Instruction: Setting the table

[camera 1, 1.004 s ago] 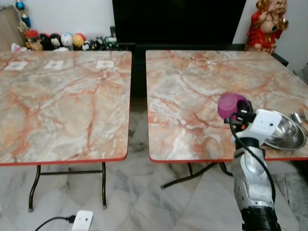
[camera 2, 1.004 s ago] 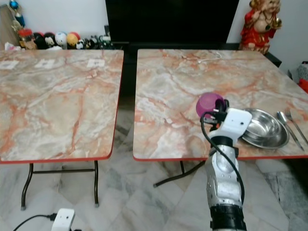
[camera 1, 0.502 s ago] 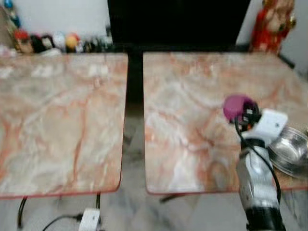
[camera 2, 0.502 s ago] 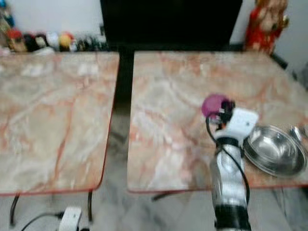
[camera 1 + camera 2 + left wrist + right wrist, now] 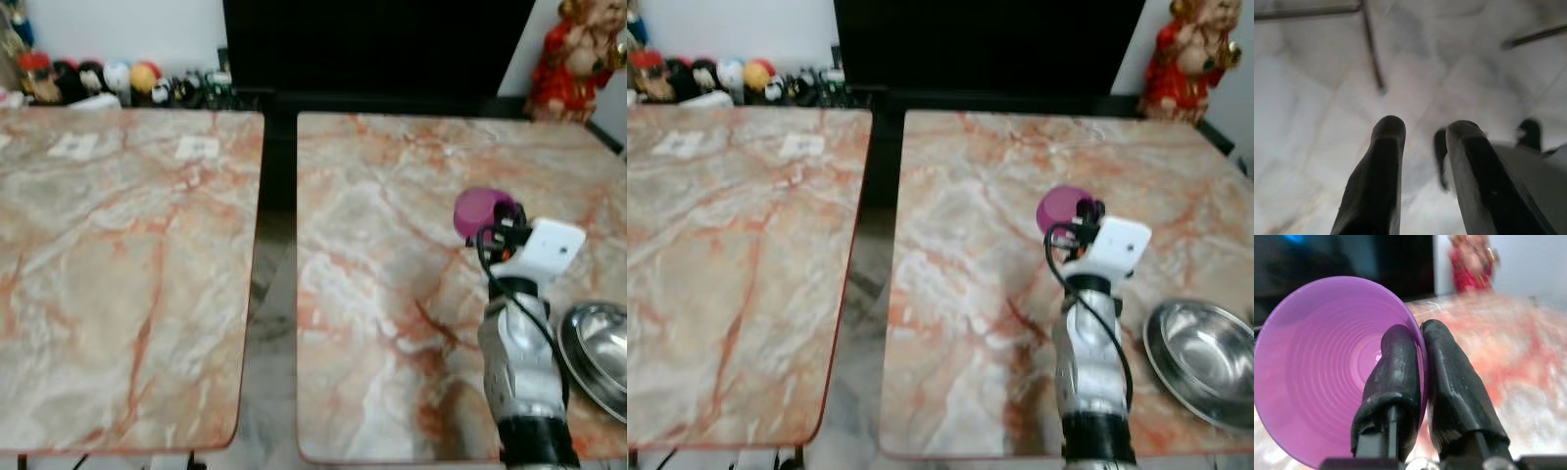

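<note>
I've got the R gripper pinching the purple cup by its rim above the right-hand table, w/ steel bowl near, to its right.

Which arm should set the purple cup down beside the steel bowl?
Right. The right gripper already pinches the purple cup by its rim, above the right table near the steel bowl. The left gripper hangs open over the floor.

Head eyes look down on 2 tables.
</note>
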Controlling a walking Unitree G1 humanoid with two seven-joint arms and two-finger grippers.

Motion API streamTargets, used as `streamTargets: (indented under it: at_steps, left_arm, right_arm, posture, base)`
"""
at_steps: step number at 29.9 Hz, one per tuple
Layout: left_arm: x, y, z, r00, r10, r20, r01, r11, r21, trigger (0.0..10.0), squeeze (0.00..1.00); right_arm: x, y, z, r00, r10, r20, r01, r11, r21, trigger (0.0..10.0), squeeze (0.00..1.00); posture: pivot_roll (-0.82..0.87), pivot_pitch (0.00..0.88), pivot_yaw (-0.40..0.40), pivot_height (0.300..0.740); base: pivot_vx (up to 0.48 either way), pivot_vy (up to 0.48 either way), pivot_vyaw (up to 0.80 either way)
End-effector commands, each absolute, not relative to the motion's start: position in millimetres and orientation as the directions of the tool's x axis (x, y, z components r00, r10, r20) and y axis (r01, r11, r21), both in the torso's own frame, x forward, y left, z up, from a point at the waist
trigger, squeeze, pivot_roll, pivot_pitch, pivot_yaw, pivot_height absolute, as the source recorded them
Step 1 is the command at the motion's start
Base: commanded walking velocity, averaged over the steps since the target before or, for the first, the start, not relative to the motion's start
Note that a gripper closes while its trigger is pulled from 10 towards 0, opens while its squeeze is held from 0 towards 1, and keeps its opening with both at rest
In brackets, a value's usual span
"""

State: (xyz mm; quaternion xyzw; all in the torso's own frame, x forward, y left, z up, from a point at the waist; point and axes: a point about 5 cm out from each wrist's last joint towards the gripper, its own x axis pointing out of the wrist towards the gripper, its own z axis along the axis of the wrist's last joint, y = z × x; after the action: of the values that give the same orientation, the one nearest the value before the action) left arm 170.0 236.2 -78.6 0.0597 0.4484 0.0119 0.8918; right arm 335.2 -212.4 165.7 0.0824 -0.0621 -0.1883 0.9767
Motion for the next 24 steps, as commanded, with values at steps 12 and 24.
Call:
streamTargets:
  at_steps: [12,24]
  left_arm:
    - [169,235,-80,0.587,0.071,-0.807,0.022,0.994,0.103,10.0,0.0]
    - [166,240,-80,0.585,0.072,-0.808,0.017,0.995,0.1,10.0,0.0]
  right_arm:
    - [337,-233,175,0.877,-0.458,-0.148,0.48,0.814,0.326,10.0,0.0]
    - [338,-230,155,0.854,-0.389,-0.344,0.513,0.739,0.437,10.0,0.0]
  posture:
    - [0.06,0.017,-0.047,0.74]
    - [0.06,0.014,-0.052,0.74]
  base:
    - [0.0,0.0,0.0]
    - [0.0,0.0,0.0]
